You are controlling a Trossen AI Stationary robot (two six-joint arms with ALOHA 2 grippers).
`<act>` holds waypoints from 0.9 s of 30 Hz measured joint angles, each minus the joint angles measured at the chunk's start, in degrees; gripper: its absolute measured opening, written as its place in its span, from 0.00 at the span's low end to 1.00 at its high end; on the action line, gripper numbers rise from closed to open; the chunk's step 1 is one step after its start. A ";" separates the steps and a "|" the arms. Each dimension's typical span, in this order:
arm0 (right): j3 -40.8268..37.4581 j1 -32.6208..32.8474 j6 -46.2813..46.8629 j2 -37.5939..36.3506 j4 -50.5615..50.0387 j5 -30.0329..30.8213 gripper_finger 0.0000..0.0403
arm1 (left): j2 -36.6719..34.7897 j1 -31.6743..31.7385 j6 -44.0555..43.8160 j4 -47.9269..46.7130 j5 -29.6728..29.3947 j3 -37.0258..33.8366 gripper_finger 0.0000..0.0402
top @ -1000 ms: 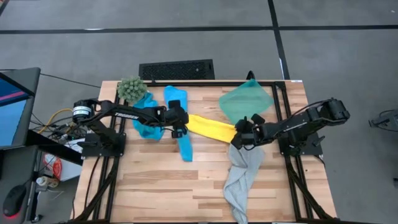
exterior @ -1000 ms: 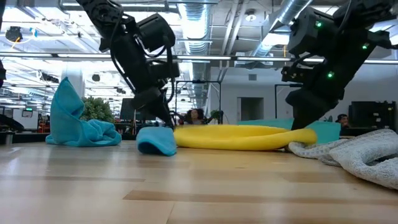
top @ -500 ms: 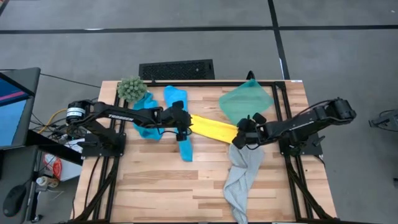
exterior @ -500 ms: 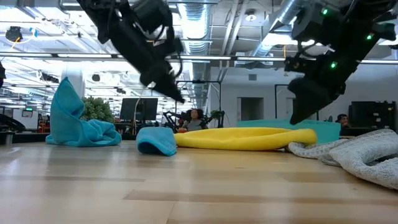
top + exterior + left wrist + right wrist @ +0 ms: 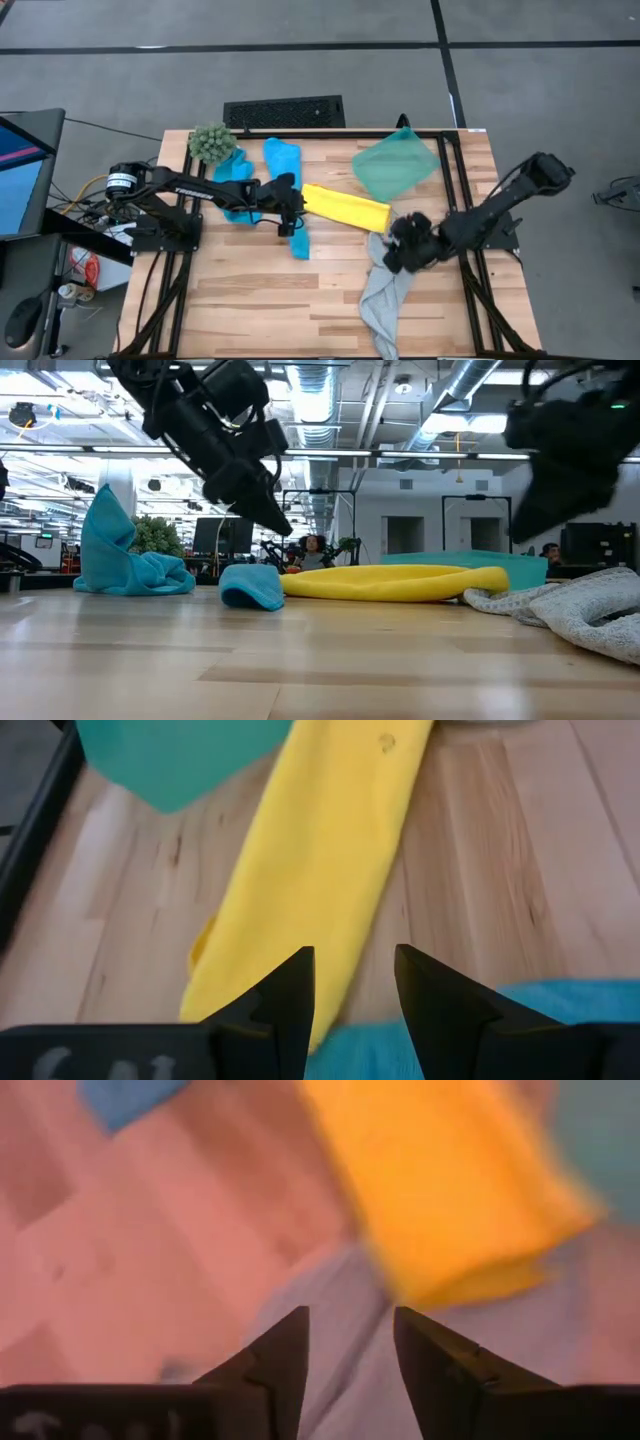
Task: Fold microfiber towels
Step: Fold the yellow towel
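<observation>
High view: we see our left gripper (image 5: 290,212) gaping empty above the yellow towel (image 5: 346,207), right gripper (image 5: 400,243) parted, empty, over the grey towel (image 5: 385,290).

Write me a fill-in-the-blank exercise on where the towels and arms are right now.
1. The yellow towel lies stretched out between the blue strip towel and the ____ towel.
2. The left tool, with nothing between its fingers, hangs over the near end of the ____ towel.
3. The green plant stands at the table's far ____ corner.

Missing words: grey; yellow; left
</observation>
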 joint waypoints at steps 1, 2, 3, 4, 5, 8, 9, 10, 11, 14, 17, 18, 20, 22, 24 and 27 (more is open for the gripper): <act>0.02 1.56 2.03 1.86 0.93 -0.36 0.41 | 0.00 0.00 -0.12 0.06 -0.09 -0.35 0.33; 0.01 2.91 4.19 3.73 1.03 -0.92 0.40 | 0.00 0.00 -0.31 0.05 -0.02 -0.65 0.33; 0.00 4.01 6.33 5.69 0.92 -1.86 0.38 | 0.00 0.00 -0.47 0.15 0.32 -1.06 0.33; 0.00 4.82 8.59 7.61 0.97 -3.08 0.37 | 0.00 0.00 -0.70 0.13 1.15 -1.52 0.33; 0.00 5.40 10.62 9.47 0.81 -5.20 0.36 | 0.00 0.00 -1.00 0.06 2.06 -1.99 0.33; 0.83 6.71 16.88 13.18 -2.18 -11.91 0.33 | 0.00 -0.04 -1.83 -0.84 3.06 -3.05 0.33; 1.57 7.28 19.47 13.77 -4.27 -14.07 0.32 | 0.00 -0.04 -1.90 -1.34 3.04 -3.40 0.33; 2.54 8.17 22.21 14.19 -7.31 -15.39 0.31 | 0.00 -0.04 -1.86 -1.63 2.96 -3.90 0.33; 3.64 9.21 25.12 14.37 -11.96 -17.39 0.30 | 0.00 -0.04 -1.84 -1.69 2.64 -4.58 0.33; 7.72 11.67 31.09 14.56 -27.50 -22.31 0.28 | 0.02 0.24 -1.31 -1.53 0.80 -6.59 0.33; 13.27 12.14 34.75 13.33 -40.12 -21.94 0.26 | 0.02 0.89 -0.12 -1.86 -2.21 -7.82 0.33; 14.40 12.12 34.94 13.23 -44.07 -21.92 0.25 | 0.02 1.24 0.25 -2.32 -3.50 -8.25 0.33; 17.49 11.90 34.51 12.78 -50.01 -20.47 0.25 | 0.02 1.90 0.24 -2.47 -6.16 -9.04 0.33; 20.03 11.57 33.53 12.69 -52.36 -15.75 0.25 | -0.16 2.35 -0.43 -2.85 -7.08 -9.17 0.33; 21.12 11.43 31.29 12.28 -52.84 -7.87 0.25 | -1.36 2.43 -1.56 -3.11 -6.92 -9.17 0.33; 21.41 8.63 26.27 11.64 -48.05 2.53 0.25 | -4.54 2.10 -2.42 -2.88 -5.34 -8.26 0.33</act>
